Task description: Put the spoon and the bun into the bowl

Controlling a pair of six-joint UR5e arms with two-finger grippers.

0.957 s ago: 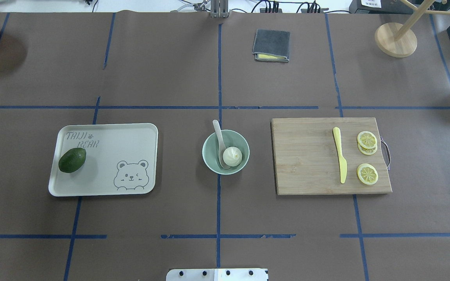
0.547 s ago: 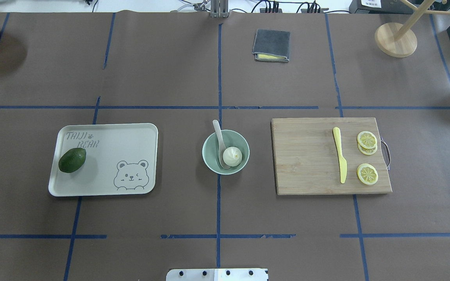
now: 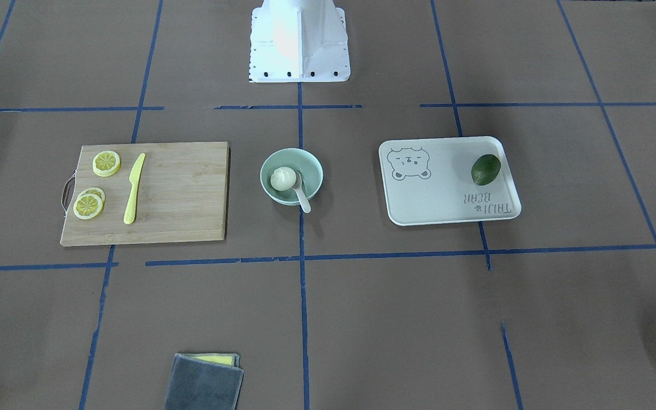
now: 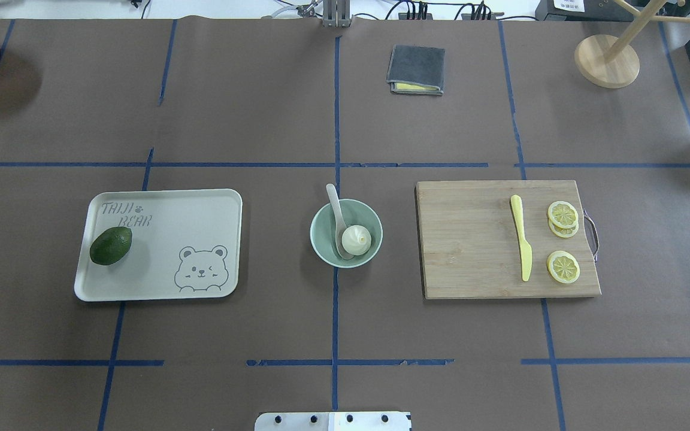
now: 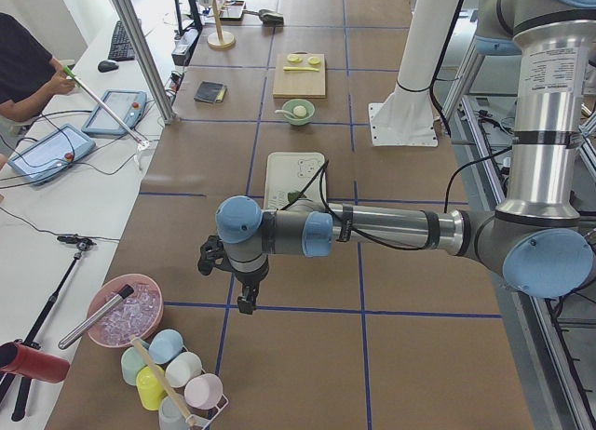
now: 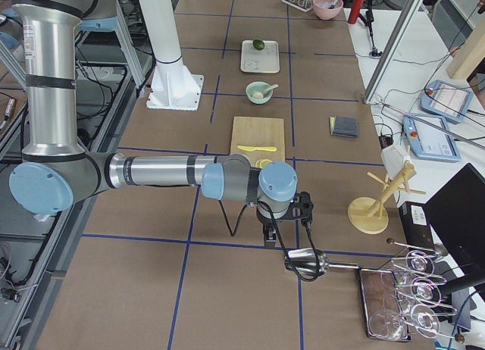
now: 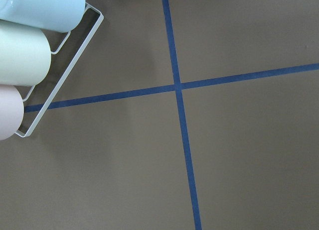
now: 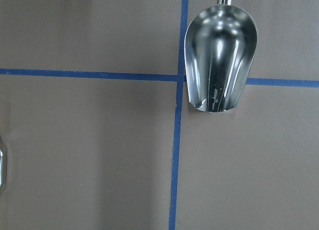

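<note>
The pale mint-green bowl stands at the table's middle, also in the front-facing view. The white pleated bun lies inside it. The off-white spoon rests in the bowl beside the bun, its handle sticking out over the far rim. My left gripper hangs over the table's left end, far from the bowl. My right gripper hangs over the right end. Both show only in the side views, so I cannot tell whether they are open or shut.
A white bear-print tray holds an avocado. A cutting board bears a yellow knife and lemon slices. A grey cloth, a wooden stand, a metal scoop and a cup rack are around.
</note>
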